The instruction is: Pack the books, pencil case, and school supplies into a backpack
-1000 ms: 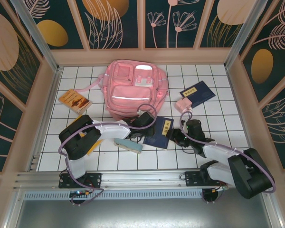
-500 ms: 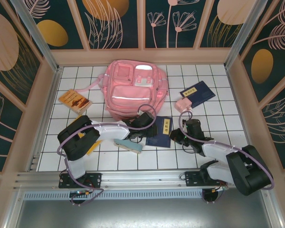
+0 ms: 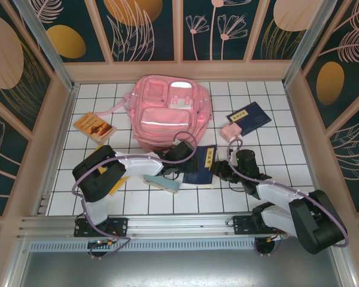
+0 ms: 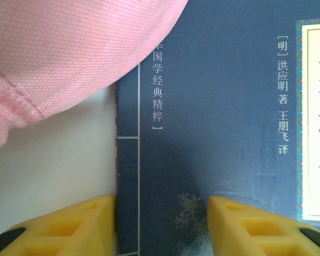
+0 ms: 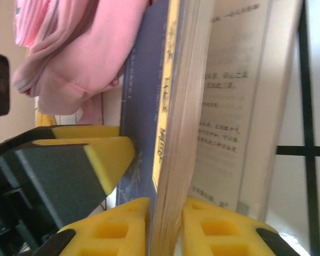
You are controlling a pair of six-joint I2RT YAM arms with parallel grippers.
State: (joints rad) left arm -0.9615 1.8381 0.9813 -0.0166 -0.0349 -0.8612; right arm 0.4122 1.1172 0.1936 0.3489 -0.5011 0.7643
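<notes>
**A:** Where is the navy book point(image 3: 202, 166) to be found, and how is it held?

**B:** It is seen on the white table point(image 3: 287, 156), just in front of the pink backpack point(image 3: 170, 110), with one far corner overlapped by the bag's fabric. Its right edge is pinched by the right gripper point(image 5: 165, 226). The cover and a thick block of pages are clamped between the yellow pads, and that edge is raised. At least one leaf is left outside the grip, so the book is opened there and printed text is exposed.

**A:** And the left gripper point(image 4: 162, 224)?

**B:** Its jaws are spread, with nothing caught between them. One pad is placed over the bare table beside the spine and the other over the cover, so the spine edge is straddled from above. Whether the cover is being pressed cannot be told.

**A:** How should the step be carried out well?

**B:** The book is judged to be in the middle of being tipped up for loading. The grip would be better retaken so that the whole thickness is enclosed, since a stray leaf could be creased or torn. The spine should be steadied as a pivot and the lift made slowly. The pencil case point(image 3: 163, 182), lying just beside the near left corner, should be avoided. The bag's opening cannot be made out from above, so it must be found before the book is carried over.
</notes>
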